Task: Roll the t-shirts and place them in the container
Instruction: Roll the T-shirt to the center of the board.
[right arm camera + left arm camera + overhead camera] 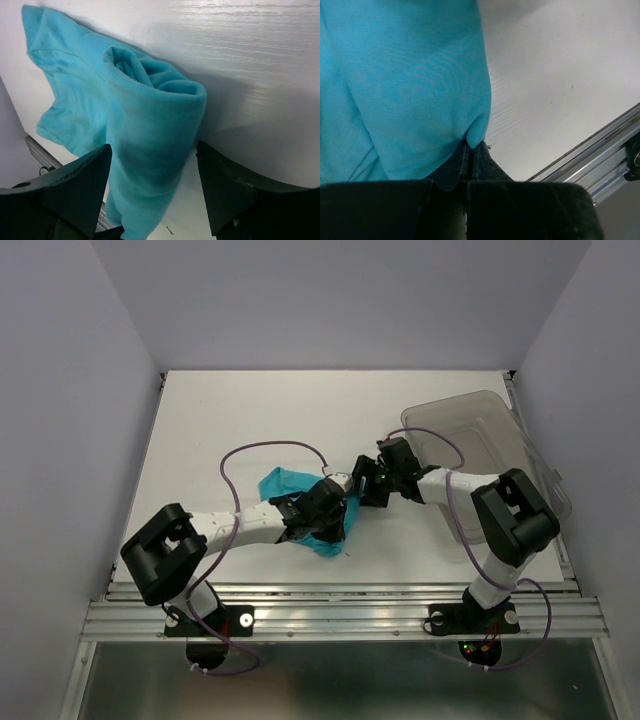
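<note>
The teal t-shirt [284,483] lies on the white table, partly rolled, mostly hidden under the two wrists. In the right wrist view its rolled end [150,120] shows as a spiral tube, with loose cloth spreading to the left. My left gripper [471,145] is shut on a fold of the teal cloth [410,85] at the near end. My right gripper [154,150] is open, its fingers [82,180] on either side of the roll without pinching it. In the top view the left gripper [325,502] and right gripper [362,483] meet over the shirt.
A clear grey-tinted plastic bin [480,435] stands at the back right, just behind my right arm. The aluminium rail [600,155] runs along the table's near edge. Purple cables loop over both arms.
</note>
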